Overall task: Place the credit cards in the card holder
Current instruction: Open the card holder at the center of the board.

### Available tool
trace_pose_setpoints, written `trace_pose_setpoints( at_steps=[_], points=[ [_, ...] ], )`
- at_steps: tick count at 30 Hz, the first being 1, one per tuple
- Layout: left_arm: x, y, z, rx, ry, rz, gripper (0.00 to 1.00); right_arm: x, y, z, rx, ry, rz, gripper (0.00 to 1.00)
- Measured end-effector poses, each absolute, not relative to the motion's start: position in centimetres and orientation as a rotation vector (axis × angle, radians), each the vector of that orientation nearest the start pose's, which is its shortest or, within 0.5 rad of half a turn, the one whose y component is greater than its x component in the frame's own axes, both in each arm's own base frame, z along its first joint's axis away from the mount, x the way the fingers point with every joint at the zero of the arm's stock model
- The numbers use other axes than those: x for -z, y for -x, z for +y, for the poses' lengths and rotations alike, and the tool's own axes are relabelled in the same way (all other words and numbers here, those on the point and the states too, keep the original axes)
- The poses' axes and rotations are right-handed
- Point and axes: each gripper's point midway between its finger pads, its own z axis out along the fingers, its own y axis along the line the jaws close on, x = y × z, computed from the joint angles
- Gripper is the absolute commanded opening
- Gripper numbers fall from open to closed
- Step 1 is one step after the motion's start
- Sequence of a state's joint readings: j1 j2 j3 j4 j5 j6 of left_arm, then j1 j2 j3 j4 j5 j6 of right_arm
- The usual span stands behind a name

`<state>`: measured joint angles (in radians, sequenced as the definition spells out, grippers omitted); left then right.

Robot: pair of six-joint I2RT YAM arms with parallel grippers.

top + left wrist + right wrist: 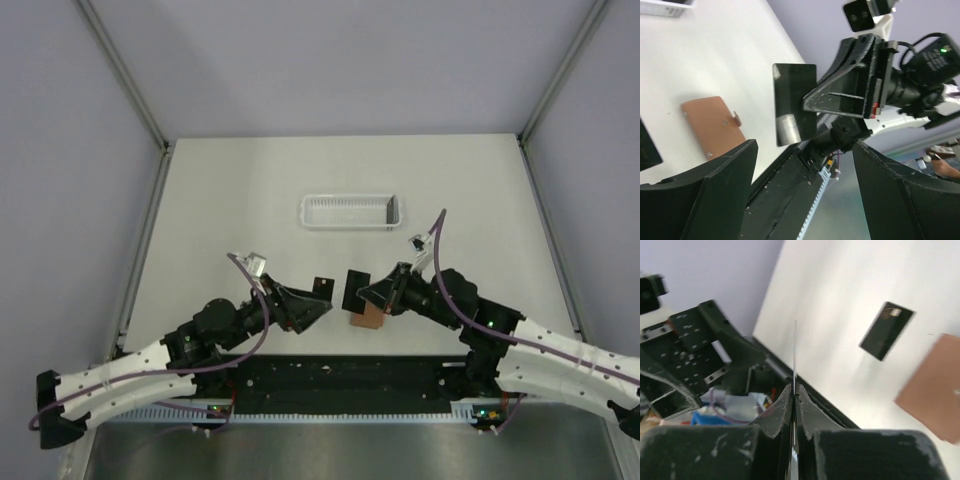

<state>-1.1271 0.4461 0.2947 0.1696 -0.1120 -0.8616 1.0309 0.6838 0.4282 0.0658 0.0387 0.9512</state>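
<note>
Grips one of the credit cards (pixel 787 95) edge-on in the closed right pincer (pixel 795 390) above the desk (pixel 250 200), holds the left pincer (pixel 805 145) wide open and empty, leaves another card (pixel 886 330) flat near the apparently folded card holder (pixel 712 127), so has none inserted yet.

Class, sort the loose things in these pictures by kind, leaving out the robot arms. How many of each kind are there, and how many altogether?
Thin flat black rectangular cards: 3
Reddish-brown leather-like wallet: 1
White slatted plastic tray: 1
Total: 5
</note>
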Motion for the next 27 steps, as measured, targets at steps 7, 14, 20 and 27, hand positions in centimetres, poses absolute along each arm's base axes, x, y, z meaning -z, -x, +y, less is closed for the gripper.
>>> trace_pose_setpoints(
  at_steps=[7, 14, 20, 27],
  points=[
    [-21.1, -12.8, -25.1, 1.296, -0.090, 1.822, 0.82, -19.0, -16.2, 25.0, -0.940, 0.001, 2.155, 0.00],
    [-19.5, -13.1, -24.7, 1.233, -0.080, 1.879, 0.82, -12.8, -16.6, 23.2, -0.605, 0.064, 2.359, 0.00],
    [-18.3, -13.2, -24.4, 1.190, -0.082, 1.920, 0.81, -11.7, -17.1, 22.4, -0.500, 0.067, 2.402, 0.00],
    [-16.7, -13.3, -24.2, 1.135, -0.090, 1.981, 0.79, -11.1, -18.0, 23.4, -0.492, -0.009, 2.463, 0.00]
  ],
)
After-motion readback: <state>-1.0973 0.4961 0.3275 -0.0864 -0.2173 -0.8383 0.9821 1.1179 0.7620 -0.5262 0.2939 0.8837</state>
